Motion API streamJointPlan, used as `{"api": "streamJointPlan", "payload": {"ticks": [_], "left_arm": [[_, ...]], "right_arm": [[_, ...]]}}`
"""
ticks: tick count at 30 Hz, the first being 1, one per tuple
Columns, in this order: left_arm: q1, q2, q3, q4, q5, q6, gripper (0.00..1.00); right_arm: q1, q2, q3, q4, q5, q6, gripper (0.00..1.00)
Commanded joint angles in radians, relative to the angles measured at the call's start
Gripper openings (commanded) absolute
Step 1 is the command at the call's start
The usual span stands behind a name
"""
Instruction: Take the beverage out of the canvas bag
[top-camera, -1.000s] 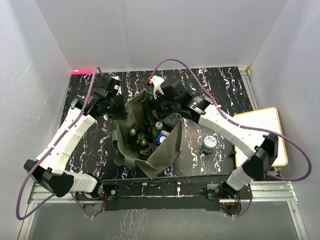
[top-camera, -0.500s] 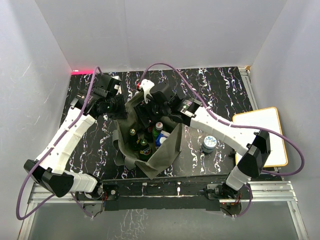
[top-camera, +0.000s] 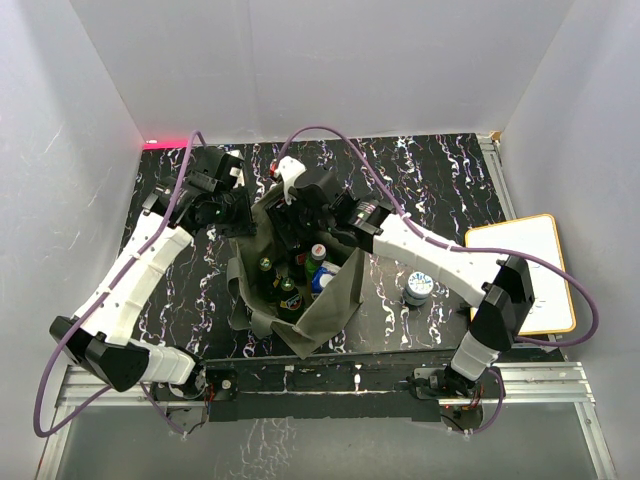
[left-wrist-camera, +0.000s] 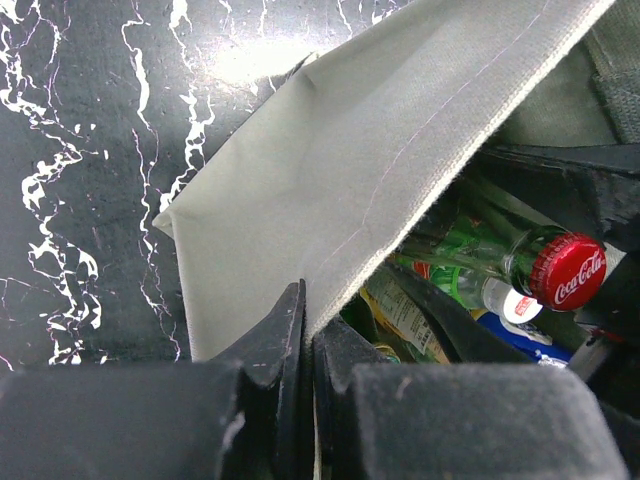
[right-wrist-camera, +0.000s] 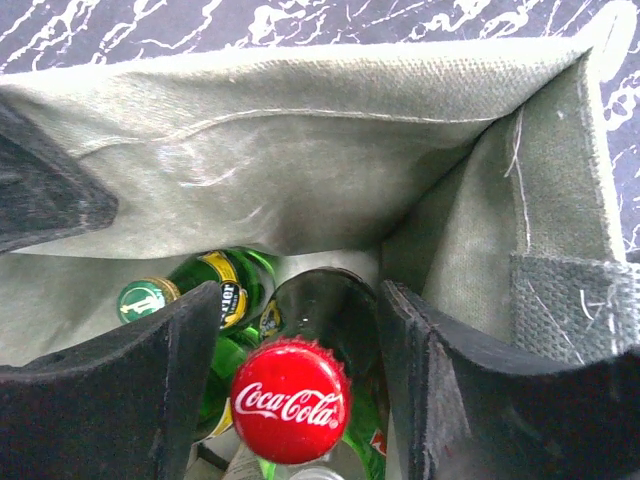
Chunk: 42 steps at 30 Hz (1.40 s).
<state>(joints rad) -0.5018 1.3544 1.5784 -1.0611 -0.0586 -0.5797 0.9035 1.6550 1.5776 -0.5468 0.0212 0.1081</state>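
Olive-grey fabric at the rim of the canvas bag (left-wrist-camera: 330, 190) is shown, in the left wrist view alone, pinched between the closed jaws of the left gripper (left-wrist-camera: 305, 315). In the right wrist view is the red-capped Coca-Cola bottle (right-wrist-camera: 290, 415) seen, inside the bag, straddled by the parted fingers of the right gripper (right-wrist-camera: 297, 335), with a gap left on each side of its cap.

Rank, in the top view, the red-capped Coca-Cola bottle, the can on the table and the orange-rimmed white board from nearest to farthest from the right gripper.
1. The red-capped Coca-Cola bottle, inside the canvas bag, right beside the right gripper.
2. The can, on the table right of the bag.
3. The orange-rimmed white board, at the far right edge.
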Motion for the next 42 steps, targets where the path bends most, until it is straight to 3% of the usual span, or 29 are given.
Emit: {"api": "streamJointPlan", "payload": {"ticks": [1, 6, 13, 16, 28, 42], "left_arm": [[-0.004, 0.004, 0.043, -0.005, 0.014, -0.003, 0.00], [-0.004, 0.009, 0.042, -0.005, 0.020, -0.009, 0.00], [-0.004, 0.004, 0.028, 0.001, 0.031, -0.022, 0.00], [-0.004, -0.005, 0.019, 0.007, 0.031, -0.030, 0.00], [-0.004, -0.038, -0.023, 0.026, 0.039, -0.069, 0.00], [-0.004, -0.038, -0.034, 0.054, 0.057, -0.076, 0.00]], "right_arm": [[0.005, -0.004, -0.015, 0.073, 0.041, -0.018, 0.63], [0.007, -0.025, -0.022, 0.089, 0.053, 0.007, 0.56], [0.008, -0.056, -0.050, 0.140, 0.063, 0.077, 0.34], [0.008, -0.055, -0.036, 0.135, 0.060, 0.092, 0.30], [0.007, -0.063, 0.202, 0.063, 0.143, 0.189, 0.09], [0.008, -0.118, 0.380, 0.033, 0.243, 0.365, 0.08]]}}
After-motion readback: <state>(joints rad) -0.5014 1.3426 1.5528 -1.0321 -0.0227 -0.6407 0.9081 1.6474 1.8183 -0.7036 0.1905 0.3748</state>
